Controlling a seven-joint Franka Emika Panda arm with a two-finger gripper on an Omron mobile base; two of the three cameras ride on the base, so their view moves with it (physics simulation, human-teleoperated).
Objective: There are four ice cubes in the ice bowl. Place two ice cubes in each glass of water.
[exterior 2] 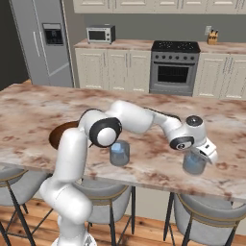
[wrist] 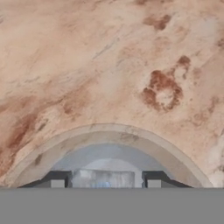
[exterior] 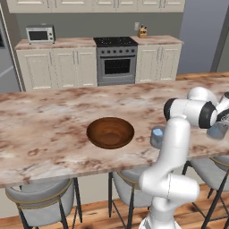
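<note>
Pale-blue ice cube [wrist: 103,179] sits pinched between the gripper [wrist: 104,180] tips, directly above the far glass of water [exterior 2: 194,163] on the marbled surface [exterior: 44,129]. The robot should stay centred over the rim and release low. The ice bowl [exterior: 110,132] looks empty; the other glass [exterior 2: 119,153] holds ice.

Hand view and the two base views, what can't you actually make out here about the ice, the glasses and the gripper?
- Gripper: in the hand view, whether the pale block between its tips is gripped or free.
- Right glass: in the right base view the hand covers its mouth, so its ice count is hidden.
- Left glass: contents blurred; the forearm hides half of it in the left base view.
- Ice bowl: looks empty in the left base view, though cubes might be too small to see.
</note>
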